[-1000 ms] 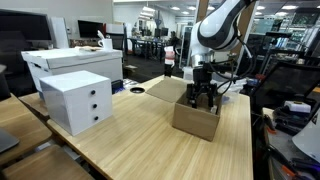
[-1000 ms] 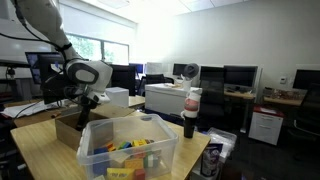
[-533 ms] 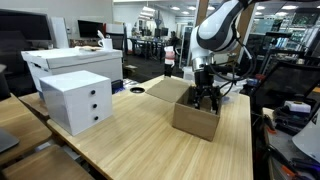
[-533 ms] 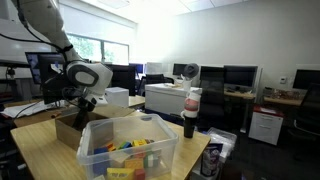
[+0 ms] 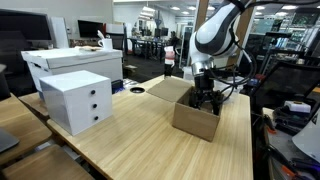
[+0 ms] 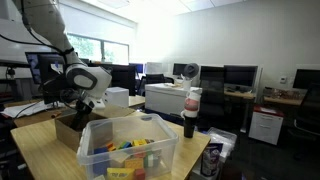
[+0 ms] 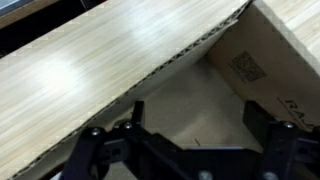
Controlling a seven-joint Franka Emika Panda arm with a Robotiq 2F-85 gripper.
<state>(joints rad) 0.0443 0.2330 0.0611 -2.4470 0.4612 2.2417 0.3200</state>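
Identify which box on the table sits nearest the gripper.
The open brown cardboard box: the gripper hangs over its opening, fingers spread. The white drawer box stands apart, closed.

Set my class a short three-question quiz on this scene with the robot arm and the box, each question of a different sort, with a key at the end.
1. True or false: the gripper is shut on a toy.
2. Which thing does the gripper hang over?
A. a sink
B. the open cardboard box
C. a stove
3. Fill in the gap: the cardboard box stands on the ______.

Key
1. False: the jaws stand open and hold nothing, as the wrist view shows.
2. B.
3. wooden table.
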